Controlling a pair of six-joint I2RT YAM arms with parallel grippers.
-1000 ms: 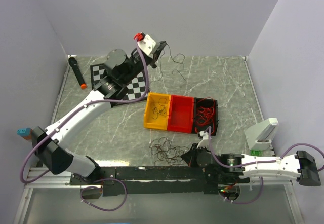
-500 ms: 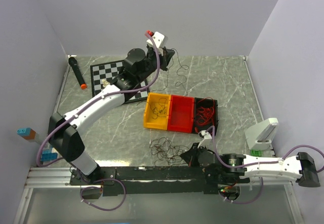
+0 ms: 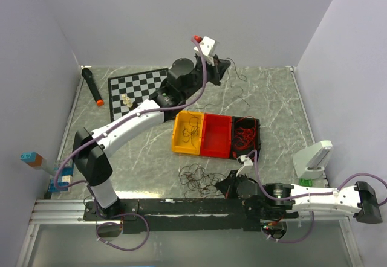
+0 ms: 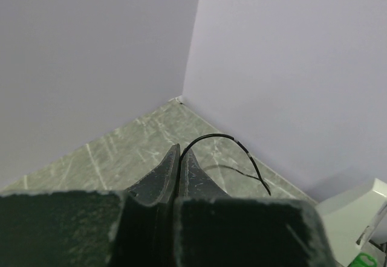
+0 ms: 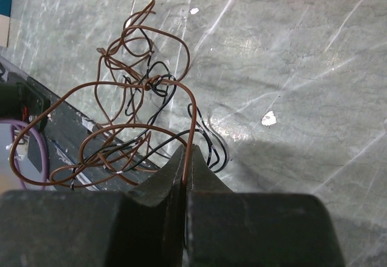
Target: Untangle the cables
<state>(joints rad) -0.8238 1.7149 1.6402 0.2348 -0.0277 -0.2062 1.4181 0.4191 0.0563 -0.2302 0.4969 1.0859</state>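
Near the front edge lies a tangle of thin brown and black cables [image 3: 196, 179] [image 5: 130, 107]. My right gripper [image 3: 225, 186] [image 5: 187, 158] sits low at its right side, shut on one brown cable [image 5: 191, 128] that rises from between the tips. My left gripper [image 3: 222, 67] [image 4: 179, 150] is raised at the far back, shut on a single black cable [image 4: 225, 138]. That black cable [image 3: 240, 93] hangs down over the table behind the bins. More cables lie in the yellow bin [image 3: 179, 141] and the black bin [image 3: 257, 140].
A red bin [image 3: 216, 146] stands between the yellow and black ones. A chessboard [image 3: 145, 83] and a black marker [image 3: 91, 86] lie at the back left. A white device [image 3: 312, 158] stands at the right wall, coloured blocks [image 3: 28, 157] at the left edge.
My left arm has swung to the right along the back wall, carrying the black cable with it. The right arm and the tangle have stayed in place.
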